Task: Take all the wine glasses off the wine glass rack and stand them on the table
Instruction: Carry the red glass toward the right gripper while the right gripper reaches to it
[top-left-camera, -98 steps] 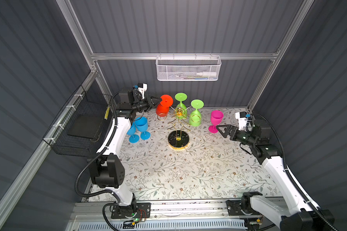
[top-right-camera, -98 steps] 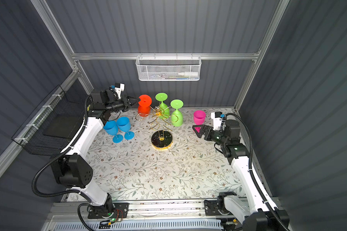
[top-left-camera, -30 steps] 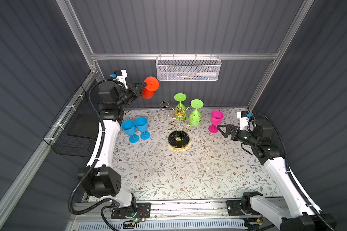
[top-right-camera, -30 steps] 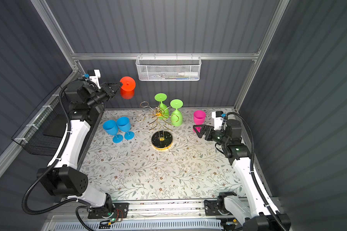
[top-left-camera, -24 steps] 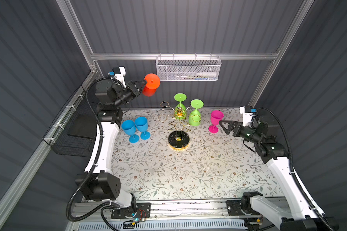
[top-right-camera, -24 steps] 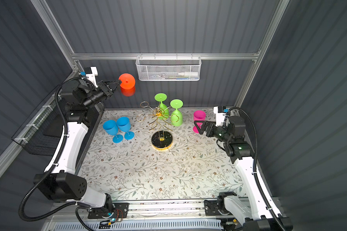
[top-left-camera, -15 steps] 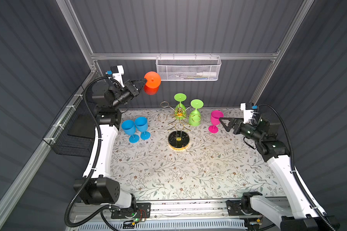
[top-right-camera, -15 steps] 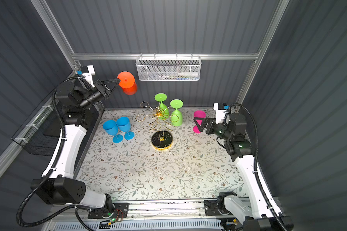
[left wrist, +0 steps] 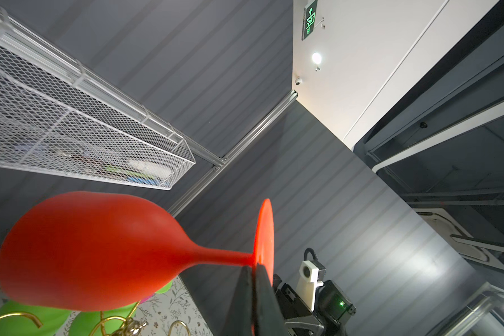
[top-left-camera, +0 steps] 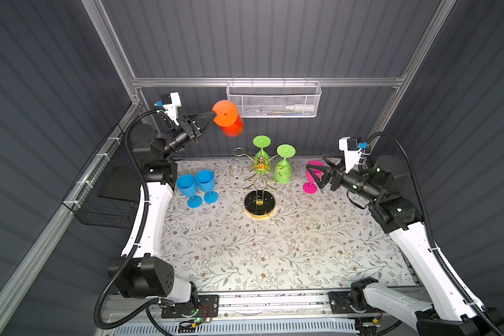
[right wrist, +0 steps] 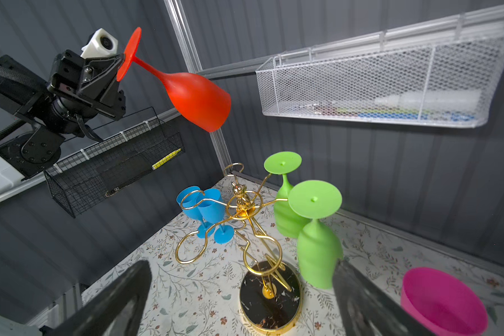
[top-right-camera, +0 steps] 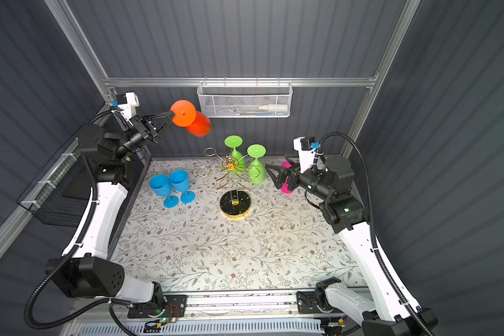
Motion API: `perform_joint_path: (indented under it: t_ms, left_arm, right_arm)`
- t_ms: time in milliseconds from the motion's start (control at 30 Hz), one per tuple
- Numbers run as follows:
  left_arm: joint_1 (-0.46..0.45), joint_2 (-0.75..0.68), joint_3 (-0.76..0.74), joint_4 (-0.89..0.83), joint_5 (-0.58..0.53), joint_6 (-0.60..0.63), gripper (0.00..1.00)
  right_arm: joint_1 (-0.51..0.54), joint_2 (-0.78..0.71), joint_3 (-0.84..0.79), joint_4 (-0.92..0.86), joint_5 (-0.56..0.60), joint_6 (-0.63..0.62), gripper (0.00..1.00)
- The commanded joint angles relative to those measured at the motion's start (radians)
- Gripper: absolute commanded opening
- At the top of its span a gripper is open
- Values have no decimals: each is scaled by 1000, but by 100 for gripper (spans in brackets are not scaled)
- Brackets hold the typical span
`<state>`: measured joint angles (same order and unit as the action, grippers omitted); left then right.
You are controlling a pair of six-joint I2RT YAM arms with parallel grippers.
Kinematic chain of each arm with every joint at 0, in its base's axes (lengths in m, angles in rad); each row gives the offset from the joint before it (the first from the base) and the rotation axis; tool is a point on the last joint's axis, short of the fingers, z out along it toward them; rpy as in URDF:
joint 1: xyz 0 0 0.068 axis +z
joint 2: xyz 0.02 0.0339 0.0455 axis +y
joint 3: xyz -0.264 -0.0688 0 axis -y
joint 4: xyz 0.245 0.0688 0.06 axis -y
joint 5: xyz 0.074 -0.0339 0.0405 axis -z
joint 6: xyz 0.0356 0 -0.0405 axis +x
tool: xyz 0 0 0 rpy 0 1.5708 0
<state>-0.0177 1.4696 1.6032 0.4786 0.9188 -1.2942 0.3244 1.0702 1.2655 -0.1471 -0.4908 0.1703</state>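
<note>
Left gripper (top-left-camera: pixel 213 115) clenched on foot of red glass (top-left-camera: pixel 229 120), held high far left, tilted, clear of rack (top-left-camera: pixel 259 205). Two blue glasses (top-left-camera: pixel 197 186) upright left of rack. Rack centre-far, two green glasses (top-left-camera: pixel 282 172) hanging inverted on right arms. Pink glass (top-left-camera: pixel 309 188) upright to right. Right gripper (top-left-camera: pixel 314 171) spread wide, empty, beside pink glass.

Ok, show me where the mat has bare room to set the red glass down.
Bare: the near half of the mat, in front of the rack. Crowded: the back strip, with blue glasses left of the rack, green glasses hanging on it, pink glass on the right.
</note>
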Motion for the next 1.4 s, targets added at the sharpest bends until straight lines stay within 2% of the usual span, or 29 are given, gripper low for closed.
perform_joint_path:
  t_ms: [0,300,633,700,1100,1367]
  left_arm:
    - [-42,-32,-21,102,57,-73,0]
    - [-165,-8,-50,217,74,-172,0]
    - [-183,74,-65,602,82,-530,0]
    - [-188,87,-63,651,85,-570,0]
    - [-222,61,-98,588,96,-516,0]
    - [-235,43,-121,572,94,-504,0]
  right_arm:
    - [44,12,50,34,55,-111,99]
    - [110,93,159,1,84,-278,99]
    - [158,146,208,78,79,-427,99]
    - [164,166,228,78,64,-451,99]
    - [219,324,377,71,33,-545,99]
    - [236,416,458,61,5,-556,99]
